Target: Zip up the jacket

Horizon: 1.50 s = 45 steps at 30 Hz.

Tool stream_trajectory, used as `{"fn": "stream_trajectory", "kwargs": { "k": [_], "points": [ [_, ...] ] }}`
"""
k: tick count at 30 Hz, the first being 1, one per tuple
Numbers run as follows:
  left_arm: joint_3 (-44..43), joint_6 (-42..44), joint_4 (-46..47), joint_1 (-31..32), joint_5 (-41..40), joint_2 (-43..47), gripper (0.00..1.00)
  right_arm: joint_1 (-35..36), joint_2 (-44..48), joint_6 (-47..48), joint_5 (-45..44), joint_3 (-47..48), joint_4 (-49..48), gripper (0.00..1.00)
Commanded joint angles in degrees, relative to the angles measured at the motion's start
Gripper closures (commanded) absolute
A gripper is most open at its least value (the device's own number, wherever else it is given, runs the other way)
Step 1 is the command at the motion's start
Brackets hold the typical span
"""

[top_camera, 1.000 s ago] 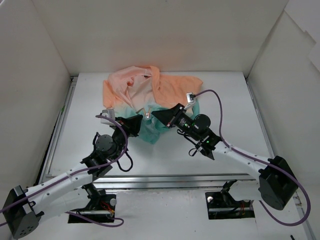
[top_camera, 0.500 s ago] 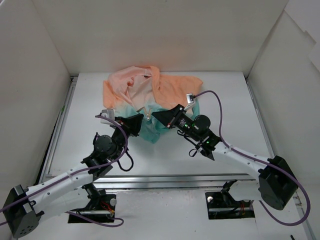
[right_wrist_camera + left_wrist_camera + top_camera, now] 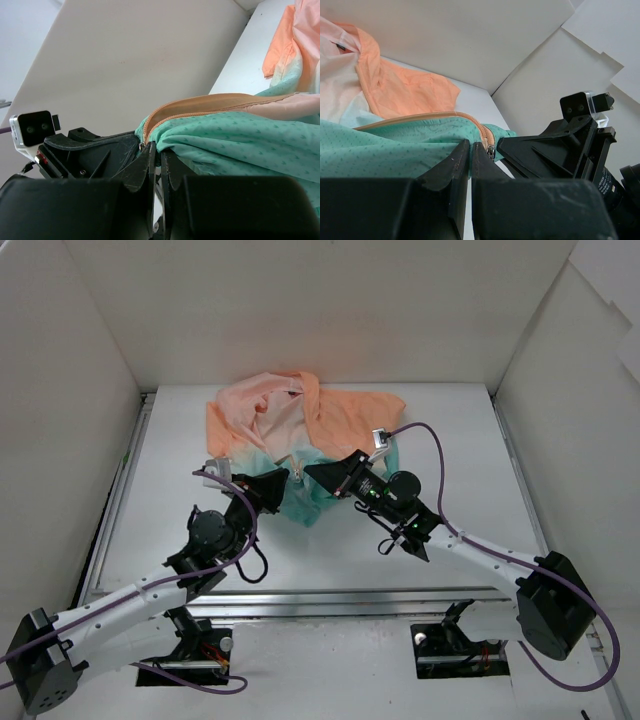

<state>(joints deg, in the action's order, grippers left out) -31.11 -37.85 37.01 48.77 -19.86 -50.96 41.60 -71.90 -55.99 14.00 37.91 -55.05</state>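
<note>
The jacket (image 3: 300,425) lies crumpled at the back of the table, peach-orange at the top and mint-teal at the hem. My left gripper (image 3: 284,481) is shut on the teal hem fabric (image 3: 395,150) just left of the orange zipper edge and its silver slider (image 3: 491,150). My right gripper (image 3: 310,471) faces it from the right, shut on the teal fabric (image 3: 240,135) beside the orange zipper tape (image 3: 200,107). The two grippers' tips nearly touch over the lifted hem.
White walls enclose the table (image 3: 450,530) on three sides. The right arm's purple cable (image 3: 440,455) loops above the table. The left arm's camera (image 3: 31,128) shows in the right wrist view, the right arm's camera (image 3: 585,106) in the left wrist view.
Both grippers have stayed almost still, holding the hem; the left one has crept slightly right toward the right one.
</note>
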Motion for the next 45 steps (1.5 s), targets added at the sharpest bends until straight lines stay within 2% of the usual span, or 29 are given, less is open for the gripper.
{"fn": "stream_trajectory", "kwargs": {
  "k": [1,8,13,18,27,45],
  "points": [
    [-0.97,0.76,6.05,0.8,1.22,-0.02,1.0,0.14,0.62,-0.18,0.24,0.67,-6.83,1.0],
    [-0.7,1.11,5.61,1.94,0.79,0.33,1.0,-0.03,0.71,0.18,-0.29,1.11,-6.65,1.0],
    [-1.84,2.33,2.81,3.7,-2.99,0.42,1.0,0.32,1.41,1.93,-0.99,1.9,-4.81,1.0],
    [-3.69,2.86,-1.06,5.89,-7.9,0.25,1.0,2.6,4.3,5.71,-4.94,2.78,1.07,1.0],
    [-4.83,6.46,-1.07,9.15,-15.29,-0.81,1.0,6.64,7.47,11.16,-11.89,4.27,9.87,1.0],
    [-2.99,8.58,2.19,11.43,-16.53,-0.63,1.0,7.17,7.83,11.51,-13.03,4.28,9.52,1.0]
  ]
}}
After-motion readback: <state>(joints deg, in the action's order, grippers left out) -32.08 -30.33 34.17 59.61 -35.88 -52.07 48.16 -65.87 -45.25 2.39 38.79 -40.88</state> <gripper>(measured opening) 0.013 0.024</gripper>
